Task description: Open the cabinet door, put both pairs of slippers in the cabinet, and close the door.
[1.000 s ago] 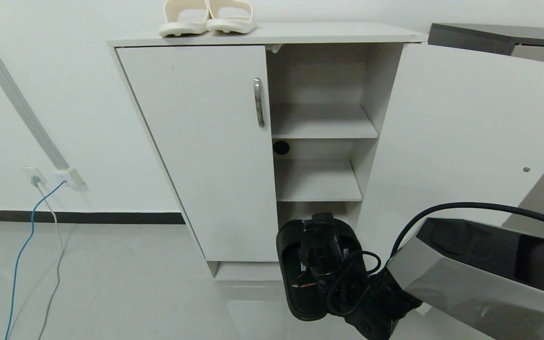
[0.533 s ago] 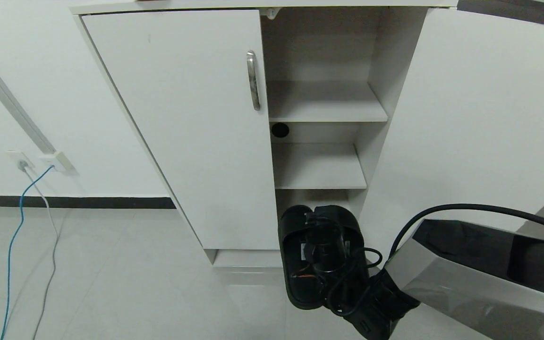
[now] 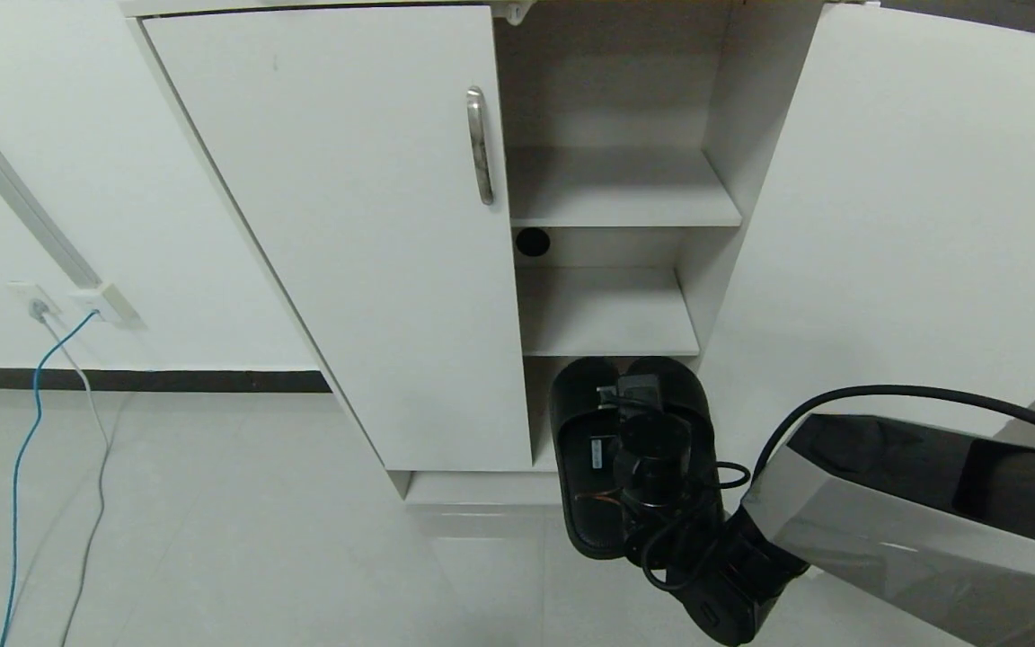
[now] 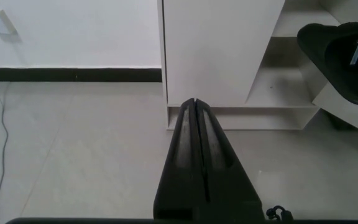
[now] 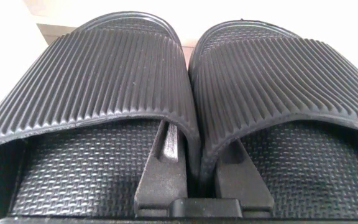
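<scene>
Head view: right pincer (image 3: 632, 395) grasps black slippers (image 3: 591, 467) before the open white cabinet (image 3: 347, 225) on pale tiled floor (image 3: 212, 539); left pincer (image 4: 195, 102) clenched.

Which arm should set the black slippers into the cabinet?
Right. The right gripper grips the pair of black ribbed rubber slippers, toes at the open bottom compartment of the white cabinet. The left gripper is shut, empty, low over the floor.

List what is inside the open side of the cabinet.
Bare upper shelf, bare lower shelf, round hole at the back. The black slippers, pinched in the right gripper, screen part of the bottom compartment; the shut left door hides the other half.
</scene>
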Motion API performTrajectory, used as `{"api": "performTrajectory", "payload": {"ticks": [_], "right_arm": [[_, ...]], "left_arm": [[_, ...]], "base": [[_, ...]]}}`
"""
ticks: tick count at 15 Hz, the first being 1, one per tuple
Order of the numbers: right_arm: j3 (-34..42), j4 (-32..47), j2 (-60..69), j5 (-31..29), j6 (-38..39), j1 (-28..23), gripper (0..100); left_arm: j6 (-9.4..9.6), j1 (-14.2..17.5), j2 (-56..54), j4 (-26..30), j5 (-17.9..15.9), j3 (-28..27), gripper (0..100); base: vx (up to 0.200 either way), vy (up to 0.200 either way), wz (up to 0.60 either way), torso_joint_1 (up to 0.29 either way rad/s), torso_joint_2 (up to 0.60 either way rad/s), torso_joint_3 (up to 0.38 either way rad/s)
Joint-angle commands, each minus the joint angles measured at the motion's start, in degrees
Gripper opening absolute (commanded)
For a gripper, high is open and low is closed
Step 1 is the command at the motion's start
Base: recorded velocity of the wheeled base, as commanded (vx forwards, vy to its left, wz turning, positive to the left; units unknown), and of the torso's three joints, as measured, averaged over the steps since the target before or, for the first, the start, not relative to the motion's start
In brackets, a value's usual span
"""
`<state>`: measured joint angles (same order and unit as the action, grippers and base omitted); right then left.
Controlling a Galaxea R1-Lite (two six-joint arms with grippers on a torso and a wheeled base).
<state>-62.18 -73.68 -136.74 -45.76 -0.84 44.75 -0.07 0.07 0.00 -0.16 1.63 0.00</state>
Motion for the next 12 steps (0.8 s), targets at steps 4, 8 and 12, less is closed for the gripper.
{"api": "performTrajectory", "payload": {"ticks": [4,8,12], "right_arm": [[0.05,-0.24,-0.98,-0.03,-0.04,-0.19,0],[0.05,-0.24,-1.25,-0.03,-0.04,-0.28,0],[0.05,-0.32,-0.89,-0.03,-0.04,-0.37,0]], "left_arm": [[-0.01,0.01,0.09,-0.02,0.04,0.0,0],[-0.01,0.01,0.09,-0.02,-0.05,0.0,0],[-0.01,0.1,0.09,-0.02,-0.05,0.0,0]], "base": [[0.15,0.0,0.0,0.002,0.0,0.004],[0.2,0.0,0.0,-0.002,0.0,0.005],[0.2,0.0,0.0,0.005,0.0,0.004]]}}
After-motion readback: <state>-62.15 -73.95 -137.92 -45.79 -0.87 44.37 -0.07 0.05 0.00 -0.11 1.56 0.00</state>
